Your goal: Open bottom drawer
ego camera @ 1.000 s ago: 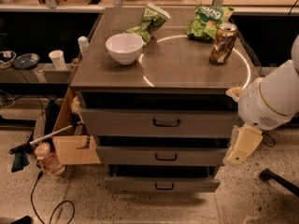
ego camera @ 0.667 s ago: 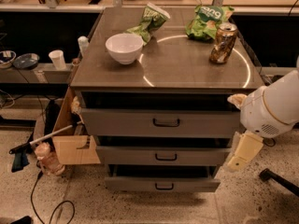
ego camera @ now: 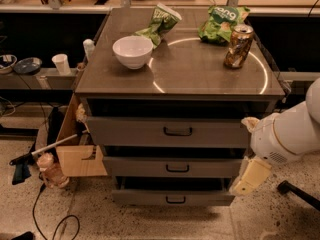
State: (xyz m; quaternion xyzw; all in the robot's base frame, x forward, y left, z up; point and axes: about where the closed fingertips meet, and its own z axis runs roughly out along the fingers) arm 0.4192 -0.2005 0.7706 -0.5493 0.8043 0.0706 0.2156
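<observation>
The hand (ego camera: 246, 180) has dropped lower beside the bottom drawer (ego camera: 172, 198)

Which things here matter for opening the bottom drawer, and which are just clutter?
Job: bottom drawer; its black handle; gripper, low beside that drawer's right end.
Lying about: white bowl, can, left chip bag, right chip bag, all on the cabinet top; cardboard box at left.

The bottom drawer (ego camera: 172, 198) is grey with a black handle (ego camera: 175, 200), as are the middle drawer (ego camera: 172, 167) and upper drawer (ego camera: 167, 131). The countertop (ego camera: 200, 74) is dull brown with a pale ring (ego camera: 262, 69). On it are a white bowl (ego camera: 132, 51), a green bag (ego camera: 159, 23), a second bag (ego camera: 222, 21), also green, and a coppery can (ego camera: 238, 46). The cream gripper (ego camera: 248, 178) hangs just right of the bottom drawer, under a white arm (ego camera: 290, 134). The floor (ego camera: 150, 224) is speckled grey.
</observation>
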